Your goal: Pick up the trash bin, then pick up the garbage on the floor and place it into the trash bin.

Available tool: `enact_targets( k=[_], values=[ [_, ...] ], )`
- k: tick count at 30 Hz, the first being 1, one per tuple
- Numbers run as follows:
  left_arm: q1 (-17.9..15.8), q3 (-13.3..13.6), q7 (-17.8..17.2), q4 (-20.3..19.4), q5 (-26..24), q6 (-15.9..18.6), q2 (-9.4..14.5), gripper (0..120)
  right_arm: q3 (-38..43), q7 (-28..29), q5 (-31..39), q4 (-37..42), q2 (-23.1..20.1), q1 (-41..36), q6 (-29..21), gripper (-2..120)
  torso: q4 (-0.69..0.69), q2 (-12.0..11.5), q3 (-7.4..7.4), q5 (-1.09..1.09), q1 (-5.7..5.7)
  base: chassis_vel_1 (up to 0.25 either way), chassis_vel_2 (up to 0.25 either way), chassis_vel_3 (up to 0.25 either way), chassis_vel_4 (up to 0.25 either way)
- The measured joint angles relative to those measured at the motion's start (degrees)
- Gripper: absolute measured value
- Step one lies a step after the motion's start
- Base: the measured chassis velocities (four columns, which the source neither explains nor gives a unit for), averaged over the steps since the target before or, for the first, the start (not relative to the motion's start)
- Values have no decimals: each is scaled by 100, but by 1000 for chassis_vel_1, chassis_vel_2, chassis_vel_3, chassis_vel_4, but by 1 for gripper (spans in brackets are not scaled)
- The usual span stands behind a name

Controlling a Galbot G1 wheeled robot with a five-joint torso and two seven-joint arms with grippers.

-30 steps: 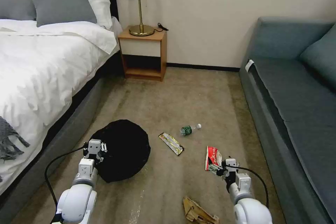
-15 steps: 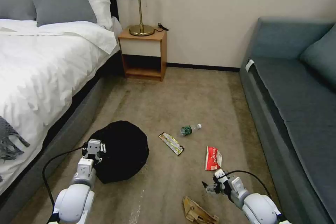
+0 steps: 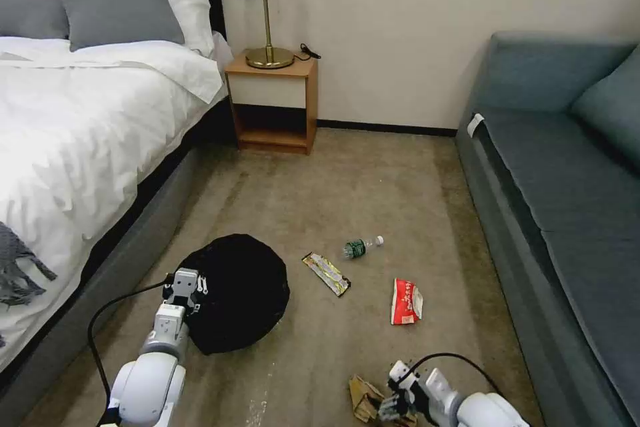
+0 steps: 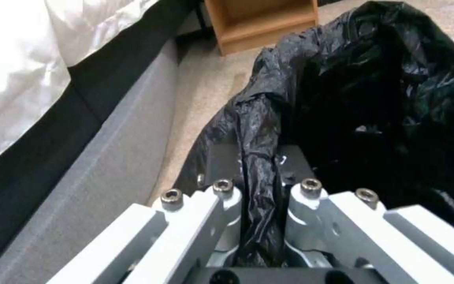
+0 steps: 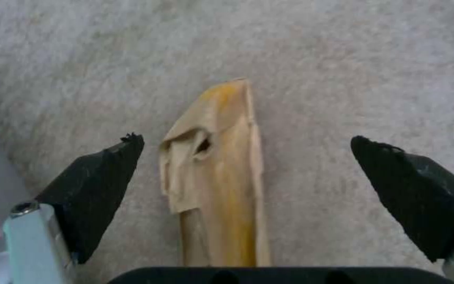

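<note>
The trash bin (image 3: pixel 237 293), lined with a crinkly black bag, is on the floor (image 3: pixel 373 187) beside the bed. My left gripper (image 3: pixel 185 283) is shut on its near rim; the left wrist view shows the bag (image 4: pixel 384 98) pinched in the left gripper (image 4: pixel 258 161). My right gripper (image 3: pixel 393 405) hovers open over the tan crumpled paper (image 3: pixel 363 395). In the right wrist view the paper (image 5: pixel 222 165) lies between the spread fingertips (image 5: pixel 116 157) of the right gripper (image 5: pixel 245 139), untouched. Farther out lie a red-and-white wrapper (image 3: pixel 405 301), a yellow-black wrapper (image 3: pixel 325 273) and a clear bottle (image 3: pixel 360 247).
A bed (image 3: pixel 80 120) with a grey base runs along the left, close to the bin. A blue-grey sofa (image 3: pixel 567 187) lines the right side. A wooden nightstand (image 3: pixel 273 103) with a lamp stands at the far wall. Open carpet lies between bed and sofa.
My right gripper has drawn back from the red-and-white wrapper toward me and now sits over the tan paper. The left gripper and bin have shifted slightly.
</note>
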Motion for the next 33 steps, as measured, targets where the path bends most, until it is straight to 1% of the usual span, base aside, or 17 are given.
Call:
enact_targets(
  k=[3, 6, 7, 9, 16, 19, 20, 21, 22, 24, 25, 26, 27, 30, 31, 33],
  values=[
    [0, -14, 41, 0, 40, -27, -35, 5, -77, -3, -69, -116, 37, 12, 24, 100, 0, 0, 0, 0, 0, 0, 0, 0, 0],
    [-25, -30, 64, 25, 60, -54, -64, 5, -125, -42, -305, -481, 150, 115, 143, 100, 0, 0, 0, 0, 0, 0, 0, 0, 0],
    [-25, -30, 64, 25, 60, -54, -64, 5, -125, -42, -305, -481, 150, 115, 143, 100, 0, 0, 0, 0, 0, 0, 0, 0, 0],
    [-27, 10, 72, 32, 73, -58, -95, 5, -129, -54, -407, -738, 220, 183, 202, 100, 0, 0, 0, 1, 0, 0, 0, 0, 0],
    [-27, 50, 83, 70, 107, -87, -150, 5, -136, -99, -532, -974, 271, 215, 282, 99, 0, 0, 0, 0, 0, 0, 0, 0, 0],
    [-24, 50, 84, 73, 108, -94, -153, 5, -140, -117, -563, -1027, 291, 221, 300, 95, 0, 0, 0, 0, 0, 0, 0, 0, 0],
    [-21, 51, 87, 73, 109, -96, -153, 5, -142, -133, -576, -1049, 299, 227, 309, 92, 0, 0, 0, 0, 0, 0, 0, 0, 0],
    [-18, 50, 90, 73, 109, -99, -153, 5, -143, -161, -603, -1098, 312, 244, 331, 85, 0, 0, 0, 0, 0, 0, 0, 0, 0],
    [-18, 50, 90, 73, 109, -99, -153, 5, -143, -161, -603, -1098, 312, 244, 331, 85, 0, 0, 0, 0, 0, 0, 0, 0, 0],
    [-11, 48, 93, 73, 109, -105, -153, 5, -143, -180, -614, -1143, 325, 270, 352, 74, 0, 0, 0, 0, 0, 0, 0, 0, 0],
    [-6, 47, 94, 73, 109, -109, -153, 5, -142, -186, -615, -1149, 328, 277, 357, 71, 0, 0, 0, 0, 0, 0, 0, 0, 0],
    [-6, 47, 94, 73, 109, -109, -153, 5, -142, -186, -615, -1149, 328, 277, 357, 71, 0, 0, 0, 0, 0, 0, 0, 0, 0],
    [2, 46, 99, 72, 108, -117, -153, 5, -140, -195, -615, -1149, 330, 284, 365, 64, 0, 0, 0, 0, 0, 0, 0, 0, 0],
    [17, 41, 108, 69, 106, -132, -151, 5, -122, -201, -613, -1147, 332, 285, 371, 50, 0, 0, 0, 0, 0, 0, 0, 0, 0],
    [17, 41, 108, 69, 106, -132, -151, 5, -122, -201, -613, -1147, 332, 285, 371, 50, 0, 0, 0, 0, 0, 0, 0, 0, 0],
    [22, 34, 117, 61, 103, -141, -148, 5, -110, -205, -610, -1145, 333, 283, 376, 42, 0, 0, 0, 0, 0, 0, 0, 0, 0]
  ],
)
